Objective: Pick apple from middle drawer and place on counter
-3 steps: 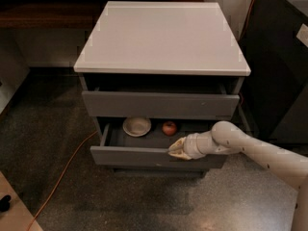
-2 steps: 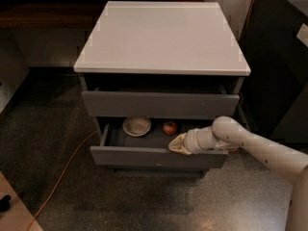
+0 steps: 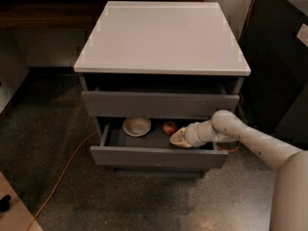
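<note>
The middle drawer [image 3: 159, 157] is pulled open under the top drawer [image 3: 159, 104]. Inside it lie a small red apple [image 3: 169, 127] near the middle and a cream bowl [image 3: 136, 126] to its left. My gripper [image 3: 177, 138] reaches in from the right over the drawer, just right of and in front of the apple, close to it. The counter [image 3: 161, 37] is the pale top slab above.
An orange cable [image 3: 62, 170] runs across the speckled floor at the left. A dark cabinet [image 3: 279, 57] stands at the right. A dark wooden shelf [image 3: 45, 13] is behind at the left.
My gripper has moved further into the drawer, closer to the apple. The apple and bowl have not moved.
</note>
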Tool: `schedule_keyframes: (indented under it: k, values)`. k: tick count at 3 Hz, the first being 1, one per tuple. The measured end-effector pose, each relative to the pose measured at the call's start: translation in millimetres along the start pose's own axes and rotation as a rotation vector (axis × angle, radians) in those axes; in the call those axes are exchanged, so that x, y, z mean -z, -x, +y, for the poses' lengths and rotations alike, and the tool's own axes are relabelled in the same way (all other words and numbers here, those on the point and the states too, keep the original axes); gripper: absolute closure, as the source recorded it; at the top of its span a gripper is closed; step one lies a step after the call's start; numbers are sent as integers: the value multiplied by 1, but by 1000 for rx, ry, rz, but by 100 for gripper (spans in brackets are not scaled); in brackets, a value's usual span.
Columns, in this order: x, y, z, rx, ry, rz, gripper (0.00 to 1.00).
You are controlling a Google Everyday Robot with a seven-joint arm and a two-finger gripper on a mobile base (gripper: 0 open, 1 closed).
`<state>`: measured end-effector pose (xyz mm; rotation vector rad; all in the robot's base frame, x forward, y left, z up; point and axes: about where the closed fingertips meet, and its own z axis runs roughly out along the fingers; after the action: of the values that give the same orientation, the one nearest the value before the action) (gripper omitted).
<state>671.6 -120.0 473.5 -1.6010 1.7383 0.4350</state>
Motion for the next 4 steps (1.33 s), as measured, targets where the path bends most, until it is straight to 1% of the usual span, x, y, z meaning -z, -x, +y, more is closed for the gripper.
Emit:
schedule_keyframes:
  k: [1, 2, 3, 4]
  values:
    - [-8, -8, -5, 8, -18, 33, 100]
    - [-16, -15, 3, 12, -23, 67, 100]
    - [-23, -24, 16, -2, -9, 91, 100]
    - [-23, -24, 16, -2, -9, 91, 100]
